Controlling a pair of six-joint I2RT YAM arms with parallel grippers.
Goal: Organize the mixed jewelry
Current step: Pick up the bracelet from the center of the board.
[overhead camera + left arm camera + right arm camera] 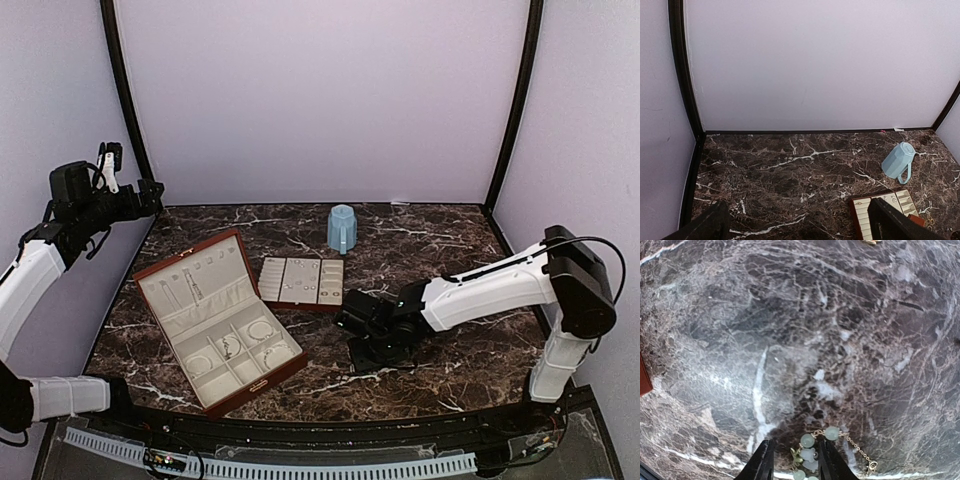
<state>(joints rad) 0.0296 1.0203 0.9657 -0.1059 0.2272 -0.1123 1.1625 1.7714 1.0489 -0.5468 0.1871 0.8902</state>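
Note:
A piece of the mixed jewelry, a thin gold chain with pale green beads [815, 445], lies on the dark marble. My right gripper [795, 460] is lowered over it. Its jaws stand narrowly apart, with the bead cluster between them and close to the right finger [830, 462]; a gap shows beside the left finger. In the top view the right gripper [365, 345] is low on the table, right of the open reddish-brown box [160, 272]. Small silver hoops [262, 330] lie in the box's compartments. My left gripper [150, 195] is raised at the far left, open and empty [800, 227].
A cream slotted tray [300, 282] [880, 207] with tiny pieces sits behind the box. A light blue mug [342, 228] [897, 160] stands near the back wall. Another small gold piece [871, 241] lies at the top edge of the right wrist view.

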